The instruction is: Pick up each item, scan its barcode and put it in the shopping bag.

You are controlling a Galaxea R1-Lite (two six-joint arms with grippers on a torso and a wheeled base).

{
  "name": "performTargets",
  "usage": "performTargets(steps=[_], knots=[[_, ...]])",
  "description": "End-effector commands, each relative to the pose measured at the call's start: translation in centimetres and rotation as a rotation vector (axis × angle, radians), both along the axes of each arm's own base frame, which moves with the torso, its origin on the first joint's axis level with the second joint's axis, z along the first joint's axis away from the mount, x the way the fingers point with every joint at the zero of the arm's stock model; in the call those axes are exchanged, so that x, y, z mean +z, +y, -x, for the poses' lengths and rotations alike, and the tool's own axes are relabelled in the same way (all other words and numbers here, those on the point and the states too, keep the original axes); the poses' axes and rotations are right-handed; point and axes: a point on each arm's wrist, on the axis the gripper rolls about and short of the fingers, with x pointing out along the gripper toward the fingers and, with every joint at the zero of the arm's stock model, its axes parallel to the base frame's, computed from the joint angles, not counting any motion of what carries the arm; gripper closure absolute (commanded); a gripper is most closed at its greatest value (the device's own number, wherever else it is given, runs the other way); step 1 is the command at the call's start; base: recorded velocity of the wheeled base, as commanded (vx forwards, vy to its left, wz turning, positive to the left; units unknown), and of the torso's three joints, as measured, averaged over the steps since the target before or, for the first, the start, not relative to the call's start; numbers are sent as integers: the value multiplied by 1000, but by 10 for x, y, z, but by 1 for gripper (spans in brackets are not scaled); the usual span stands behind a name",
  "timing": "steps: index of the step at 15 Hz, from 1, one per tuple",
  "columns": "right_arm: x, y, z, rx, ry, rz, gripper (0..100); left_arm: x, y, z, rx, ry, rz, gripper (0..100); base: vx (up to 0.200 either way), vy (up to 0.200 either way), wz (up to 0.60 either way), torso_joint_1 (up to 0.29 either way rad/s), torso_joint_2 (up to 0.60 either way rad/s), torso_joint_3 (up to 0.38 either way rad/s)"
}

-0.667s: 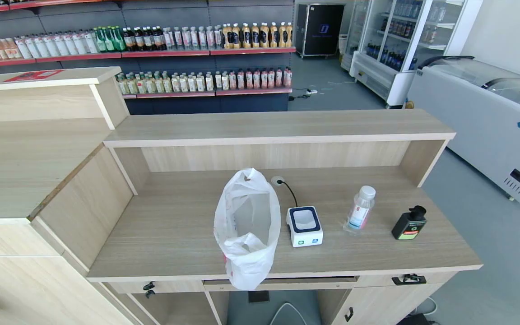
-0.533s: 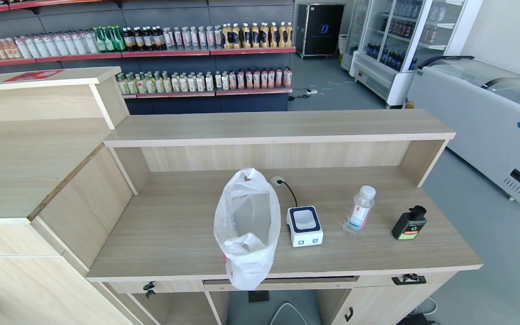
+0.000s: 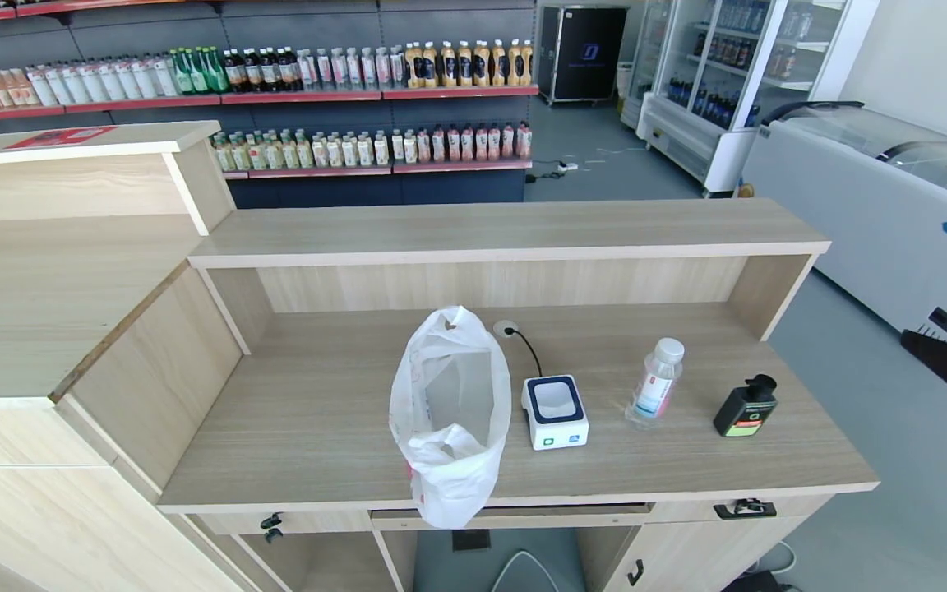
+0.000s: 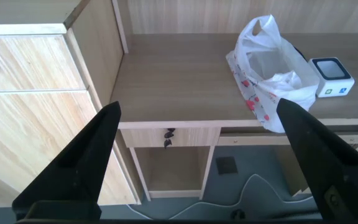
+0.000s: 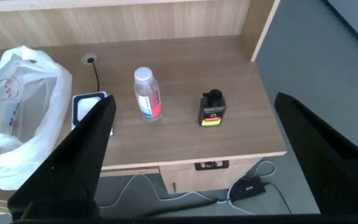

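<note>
bottle (image 3: 656,382) between scanner (image 3: 555,411) and dispenser (image 3: 746,406)

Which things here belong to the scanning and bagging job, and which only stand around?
For the job: shopping bag, barcode scanner, clear bottle, black pump bottle.
Only around: wooden counter, drink shelves, chest freezer, glass-door fridge.

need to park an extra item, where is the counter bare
Widest bare counter lies between the left side wall and the shopping bag. A narrower strip runs along the front edge before the scanner, clear bottle and black pump bottle; between those it is crowded.
</note>
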Motion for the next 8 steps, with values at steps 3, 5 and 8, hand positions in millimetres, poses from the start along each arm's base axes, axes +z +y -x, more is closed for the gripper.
performTargets(steps=[3,5,8], knots=[[-62,-44,-108,-81,115,-6,0,0,0,0,0,-1,1,0,0,0,0,0,0,0],[-100,-53,-129,-90,187,1,0,0,0,0,0,-1,1,0,0,0,0,0,0,0],[-130,-55,-140,-82,232,18,0,0,0,0,0,-1,-1,0,0,0,0,0,0,0]])
